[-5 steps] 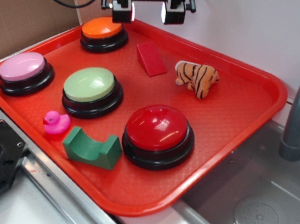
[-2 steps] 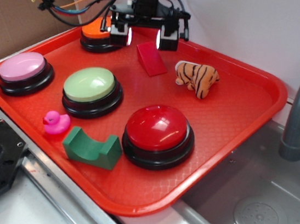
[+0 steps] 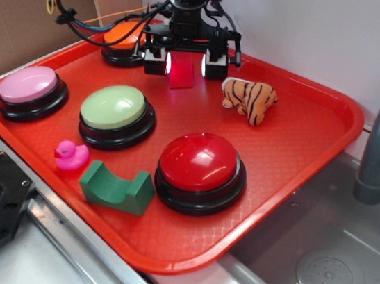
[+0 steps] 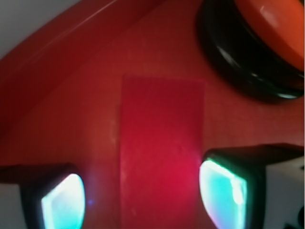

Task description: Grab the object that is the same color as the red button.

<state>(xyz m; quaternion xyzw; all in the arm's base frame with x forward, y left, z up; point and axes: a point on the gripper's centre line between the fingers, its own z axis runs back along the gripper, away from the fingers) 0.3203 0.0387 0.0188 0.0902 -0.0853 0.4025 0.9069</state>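
The small matte red wedge block [image 3: 182, 71] is straddled by the black gripper [image 3: 185, 64], fingers held apart.

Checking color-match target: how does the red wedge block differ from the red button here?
Size: the red wedge block is much smaller than the red button.
Shape: the wedge is flat-faced and sloped; the button is a dome on a round black base.
Finish: the wedge looks matte, the button glossy.
Position: the wedge sits between the fingers of the open gripper; the button stands apart, nearer the tray's front.
Both are red.
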